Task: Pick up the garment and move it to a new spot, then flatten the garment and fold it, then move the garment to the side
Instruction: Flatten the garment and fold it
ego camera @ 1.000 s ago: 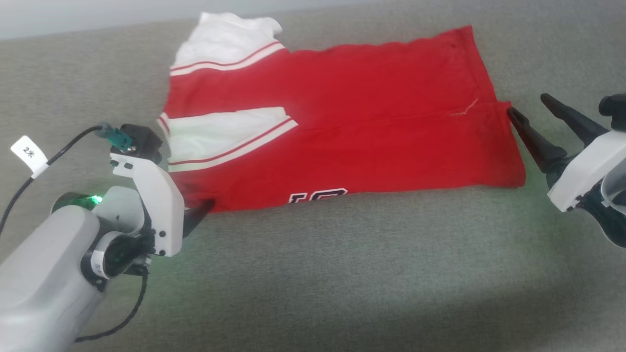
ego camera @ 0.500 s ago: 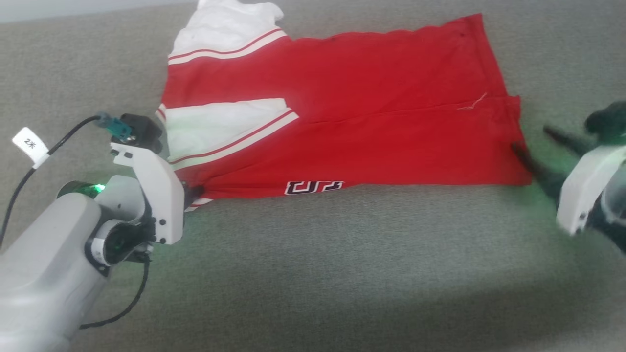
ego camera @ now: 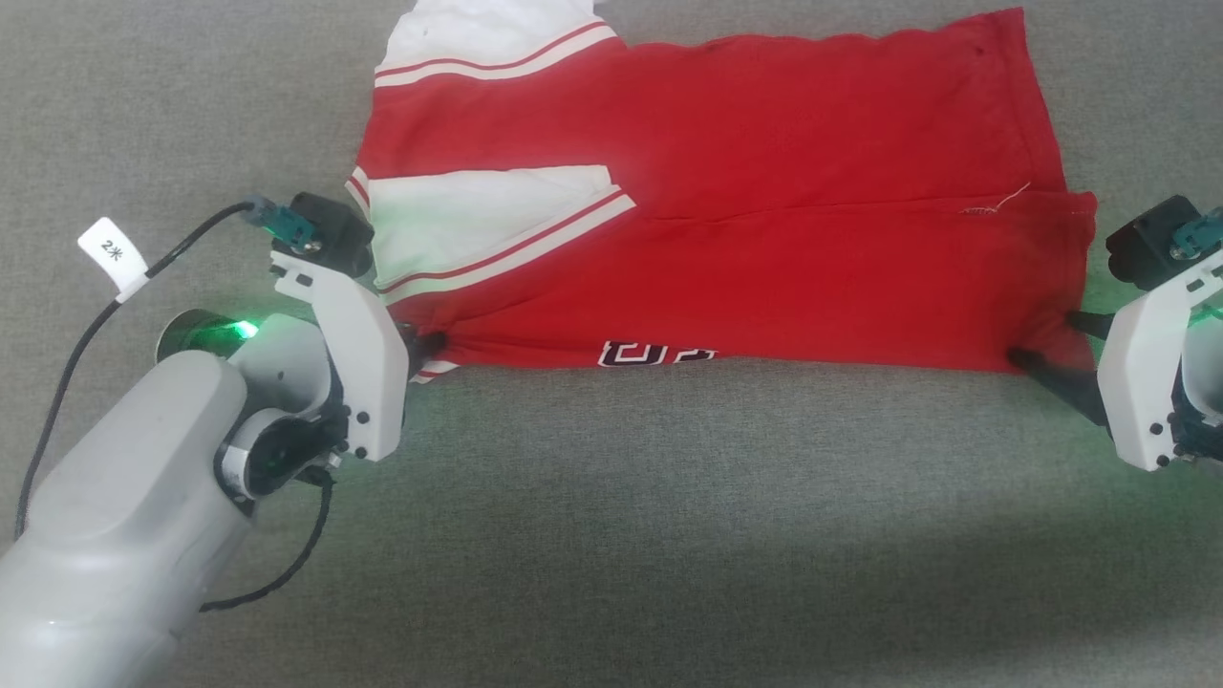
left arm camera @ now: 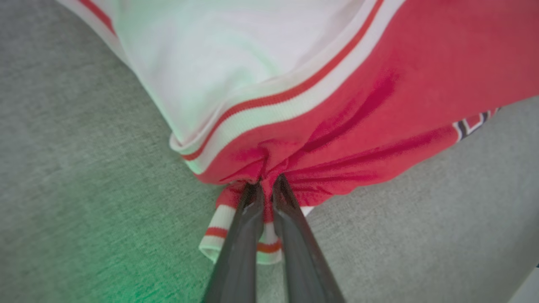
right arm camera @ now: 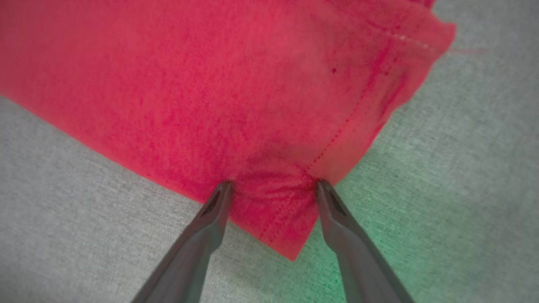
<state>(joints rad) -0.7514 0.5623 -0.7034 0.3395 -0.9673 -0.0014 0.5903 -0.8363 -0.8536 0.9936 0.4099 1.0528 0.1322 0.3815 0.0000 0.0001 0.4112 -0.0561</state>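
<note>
A grey woven cloth surface (ego camera: 611, 535) carries everything. The garment (ego camera: 764, 239), red and white, lies folded and mostly flat directly on it.

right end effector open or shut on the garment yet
Open: the right end effector has its fingers apart, straddling a corner of the garment.

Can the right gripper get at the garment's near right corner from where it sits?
Probably yes: the right gripper is open with its fingers astride that corner of the garment, nothing between them but cloth.
</note>
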